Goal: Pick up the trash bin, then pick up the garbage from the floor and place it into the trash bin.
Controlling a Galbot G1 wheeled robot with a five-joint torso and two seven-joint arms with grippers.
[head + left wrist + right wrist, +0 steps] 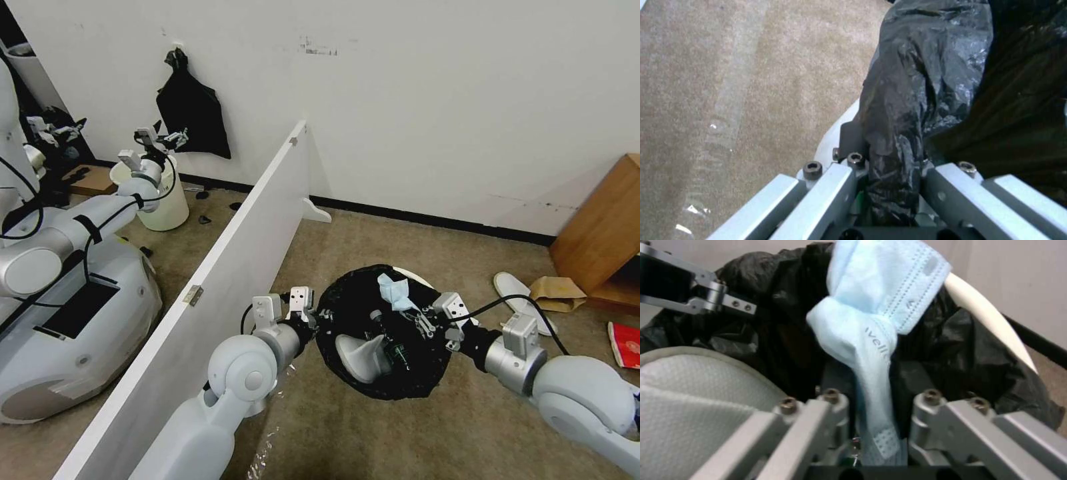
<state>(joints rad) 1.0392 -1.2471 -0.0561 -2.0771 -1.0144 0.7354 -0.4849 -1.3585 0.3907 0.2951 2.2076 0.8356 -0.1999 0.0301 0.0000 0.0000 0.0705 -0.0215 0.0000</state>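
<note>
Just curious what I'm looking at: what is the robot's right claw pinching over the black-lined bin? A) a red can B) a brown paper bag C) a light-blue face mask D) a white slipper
C: the right gripper pinches a light-blue face mask over the trash bin.

Both arms are built of glossy white rounded shells joined by brushed silver cylindrical wrist sections, with a large ball-shaped joint housing seen on each. Thin black cables are looped along the forearms, and small grey box-shaped modules are mounted by the wrists. The left end effector (891,186) and the right end effector (876,413) are made of pale grey metal linkage bars fastened with dark hex-socket screws over a black base.
</note>
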